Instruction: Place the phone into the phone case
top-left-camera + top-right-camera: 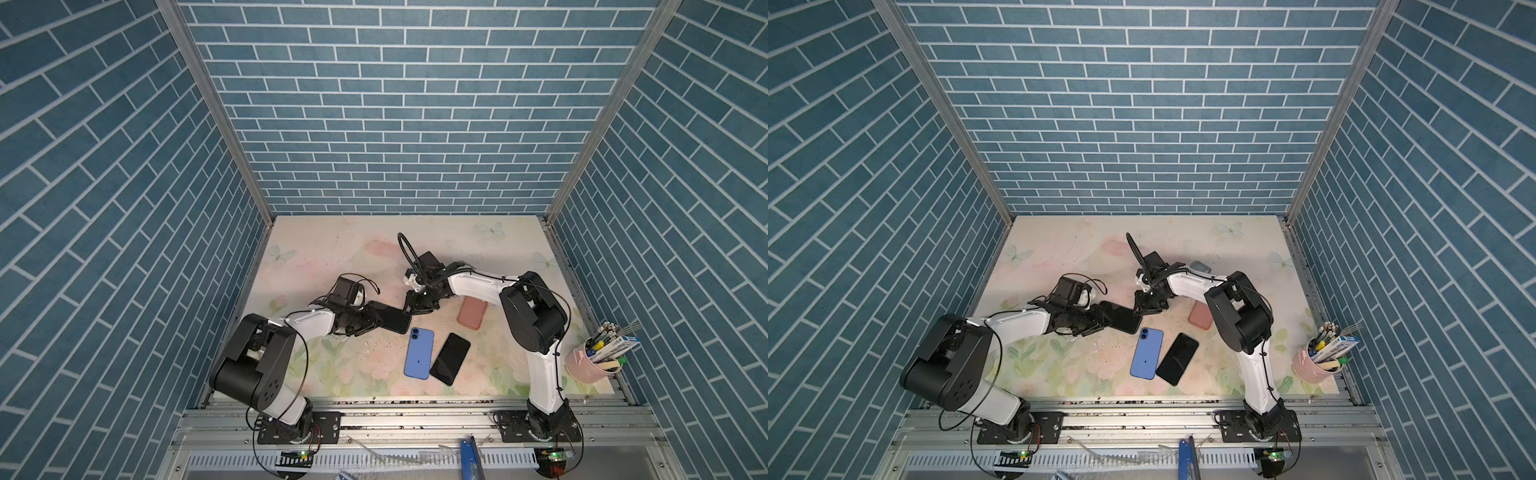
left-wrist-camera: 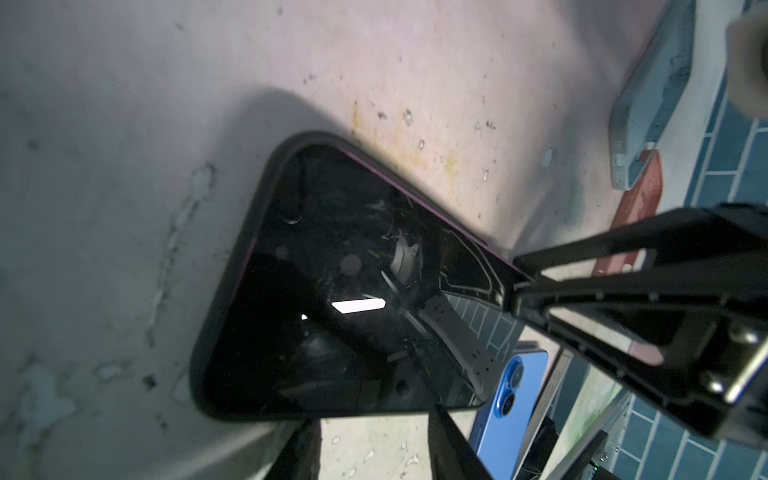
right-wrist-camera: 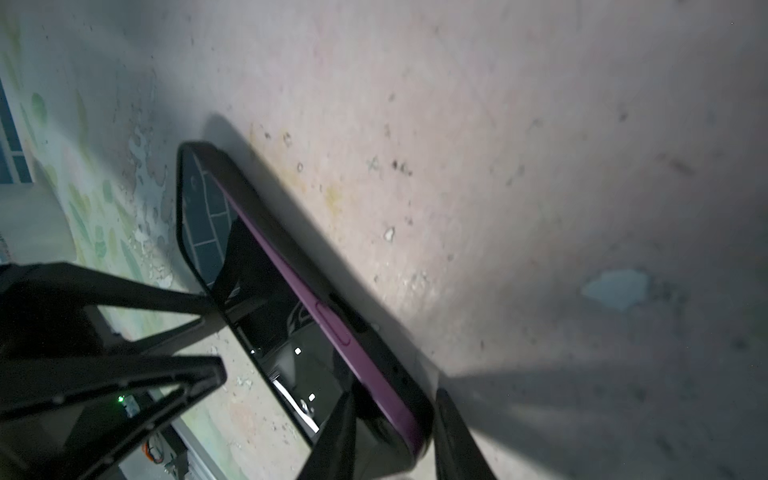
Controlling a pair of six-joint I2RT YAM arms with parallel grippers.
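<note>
A dark phone [image 1: 395, 319] with a purple side [image 3: 332, 328] sits in a black phone case [image 2: 232, 291], held tilted above the table between both arms. Along one long edge the purple side shows above the case's rim [image 3: 257, 203]. My right gripper [image 3: 395, 399] is closing on one corner, with one finger on the screen and the other against the case. My left gripper [image 2: 370, 419] is at the phone's front long edge. Its fingers [image 2: 453, 449] stand apart with the tabletop showing between them, and the phone covers their tips.
On the flowered table lie a blue phone [image 1: 419, 353], a black phone [image 1: 450, 358], a pink case [image 1: 472, 313] under my right arm and a grey-blue case [image 1: 1200, 266] behind it. A pink cup of pens [image 1: 594, 365] stands at the right edge.
</note>
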